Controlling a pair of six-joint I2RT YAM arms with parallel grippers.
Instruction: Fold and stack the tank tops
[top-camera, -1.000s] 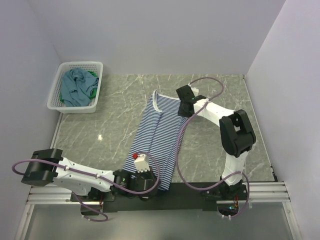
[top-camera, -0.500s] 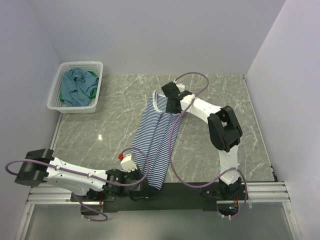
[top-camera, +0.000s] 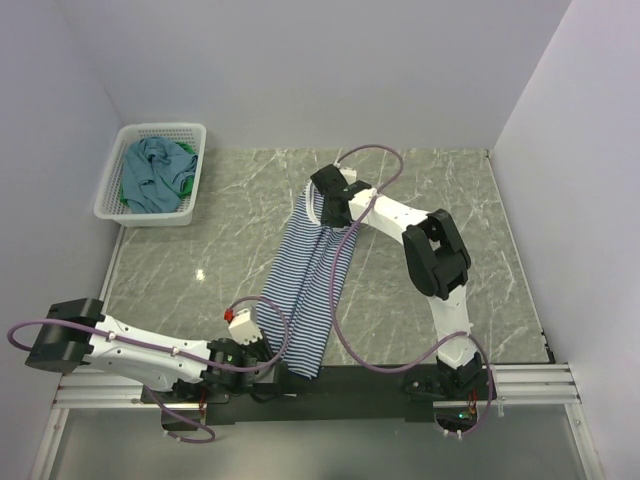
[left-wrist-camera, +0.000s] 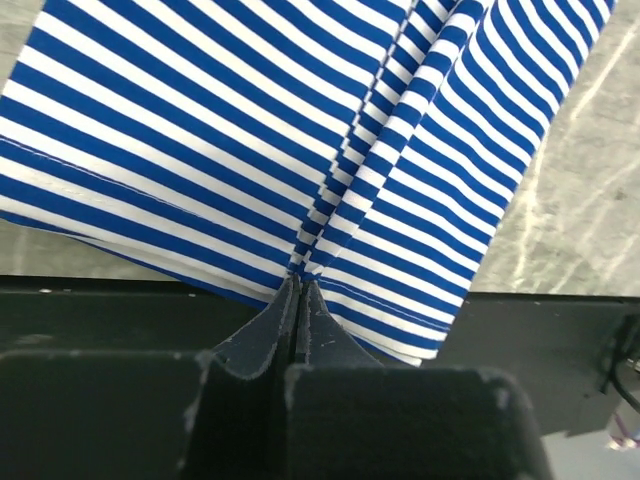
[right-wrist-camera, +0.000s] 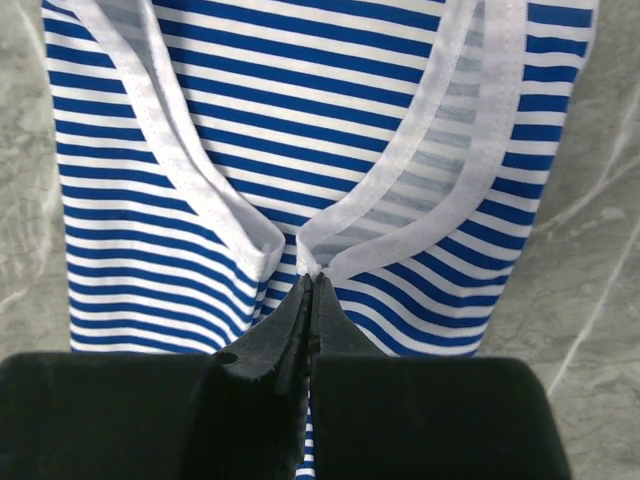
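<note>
Striped tank top (top-camera: 312, 275): navy and white, drawn out long across the grey marble surface (top-camera: 220, 260). It runs from the far middle diagonally down to the near edge, where its hem end overhangs the dark rail at the arm bases.

Left claw (left-wrist-camera: 298, 286): jaws fully closed, pinching the hem end of the striped cloth. Folds fan out from the pinch point.

Right claw (right-wrist-camera: 310, 276): jaws fully closed on the far end, gripping where two white-trimmed edges meet at the bottom of an armhole. White binding curves away to both sides.

The garment looks narrowed lengthwise between the two grips, with a crease down the middle.

Basket (top-camera: 108, 196): white lattice, far left corner of the surface, well apart from the striped piece. Teal top (top-camera: 150, 172) is bunched inside; green top (top-camera: 187, 181) shows only as slivers beside and beneath it.
</note>
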